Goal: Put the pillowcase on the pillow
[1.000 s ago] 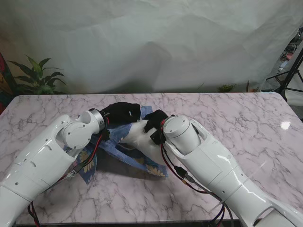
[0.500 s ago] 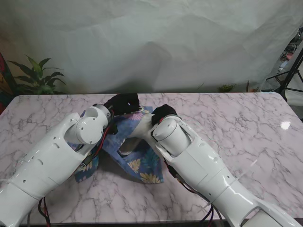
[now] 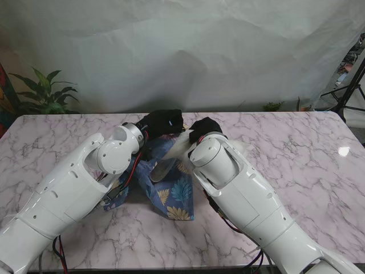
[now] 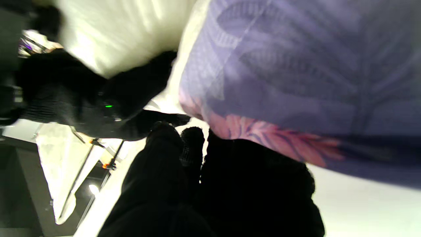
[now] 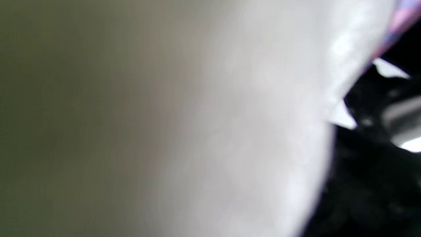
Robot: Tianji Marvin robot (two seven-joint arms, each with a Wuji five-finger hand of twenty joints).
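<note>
Pillowcase (image 3: 171,191) hangs off the surface (image 3: 296,142), pinched by the left hand (image 3: 161,123). Right hand (image 3: 204,129), just beside it, clutches the white pillow (image 3: 181,145).

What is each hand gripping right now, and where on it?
The left hand grips the pillowcase at its far edge. The right hand grips the white pillow at its far end.
</note>
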